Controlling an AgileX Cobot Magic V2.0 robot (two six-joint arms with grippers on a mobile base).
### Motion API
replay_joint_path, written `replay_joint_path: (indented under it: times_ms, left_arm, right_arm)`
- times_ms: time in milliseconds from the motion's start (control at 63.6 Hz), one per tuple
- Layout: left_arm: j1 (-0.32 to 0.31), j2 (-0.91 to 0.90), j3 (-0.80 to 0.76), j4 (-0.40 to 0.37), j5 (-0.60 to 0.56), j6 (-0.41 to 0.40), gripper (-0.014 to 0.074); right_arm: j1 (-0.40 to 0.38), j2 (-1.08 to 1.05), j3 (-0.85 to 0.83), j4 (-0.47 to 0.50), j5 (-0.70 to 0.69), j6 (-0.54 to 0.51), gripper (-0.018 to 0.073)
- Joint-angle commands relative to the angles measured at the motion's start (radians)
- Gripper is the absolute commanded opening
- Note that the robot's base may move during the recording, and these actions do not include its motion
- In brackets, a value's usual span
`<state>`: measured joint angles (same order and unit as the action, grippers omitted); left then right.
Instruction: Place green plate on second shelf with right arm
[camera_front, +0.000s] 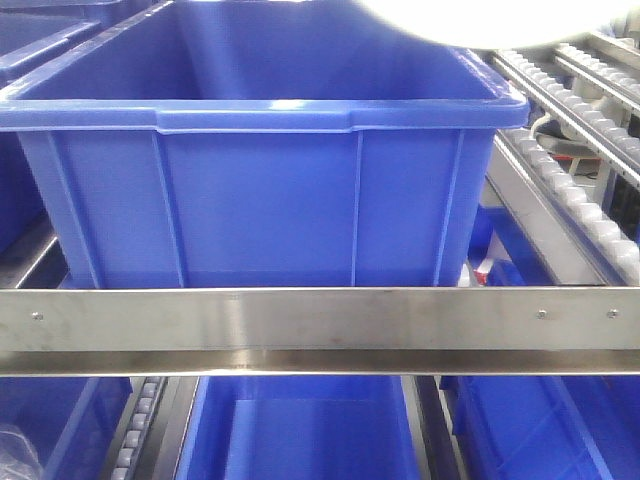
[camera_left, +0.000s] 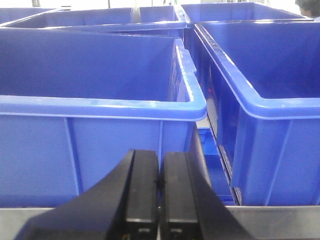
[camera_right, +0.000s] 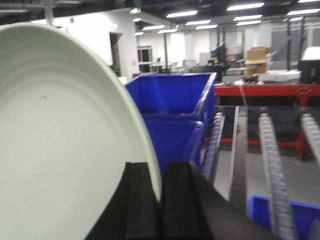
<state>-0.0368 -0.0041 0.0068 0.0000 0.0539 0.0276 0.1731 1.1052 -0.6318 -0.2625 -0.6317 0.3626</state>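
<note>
From the front camera, a large blue bin (camera_front: 270, 170) is sitting on a roller shelf behind a steel rail (camera_front: 320, 330), with more bins showing on the level below. A pale, overexposed curve at the top edge (camera_front: 470, 20) is probably the rim of the green plate, hanging above the bin's far right corner; neither arm is visible here.

At the left wrist, the left claw (camera_left: 159, 200) is resting with its two black fingers pressed together and holding nothing, parked low in front of the near bin (camera_left: 95, 105) (out of the way, it seems, since the job belongs to the other arm).

At the right wrist, the right claw (camera_right: 161, 205) is clamping the green plate (camera_right: 60, 140) by its rim, fingers on either side of the edge. The plate is standing nearly on edge, held up in the air, presumably so it can slide in over the roller tracks (camera_right: 272, 165). Stacked blue bins (camera_right: 175, 115) lie ahead; the plate is not yet on any shelf.
</note>
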Motion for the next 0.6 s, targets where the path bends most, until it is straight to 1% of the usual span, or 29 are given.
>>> replay_joint_path:
  times_ms: [0,63,189,252,346,440,472,519,582]
  left_arm:
    - [-0.003,-0.016,0.040,0.000,-0.082,-0.002,0.0130]
    - [-0.003,-0.016,0.040,0.000,-0.082,-0.002,0.0130]
    - [-0.003,-0.016,0.040,0.000,-0.082,-0.002,0.0130]
    - [-0.003,-0.016,0.040,0.000,-0.082,-0.002,0.0130]
    - [-0.003,-0.016,0.040,0.000,-0.082,-0.002,0.0130]
    - [-0.003,-0.016,0.040,0.000,-0.082,-0.002,0.0130]
    - [-0.003,-0.016,0.040,0.000,-0.082,-0.002,0.0130]
    - [-0.003,-0.016,0.040,0.000,-0.082,-0.002,0.0130]
    - [-0.003,-0.016,0.040,0.000,-0.082,-0.002,0.0130]
  right_arm:
    - [0.025,0.159,-0.151,0.003,-0.153,0.011,0.0057]
    - [0.054,0.294,-0.264,0.003,-0.157,0.011,0.0057]
    - [0.092,0.499,-0.456,0.003,-0.135,0.013,0.0061]
    - [0.109,0.565,-0.529,0.003,-0.118,0.042,0.0072]
    - [0.128,0.629,-0.625,0.003,-0.076,0.094,0.0174]
    - [0.138,0.645,-0.679,0.000,-0.015,0.101,0.0331]
    - [0.138,0.645,-0.694,0.000,0.011,0.100,0.0369]
    - [0.138,0.645,-0.707,-0.002,0.041,0.099,0.0388]
    - [0.138,0.645,-0.718,-0.008,0.053,0.099,0.0382]
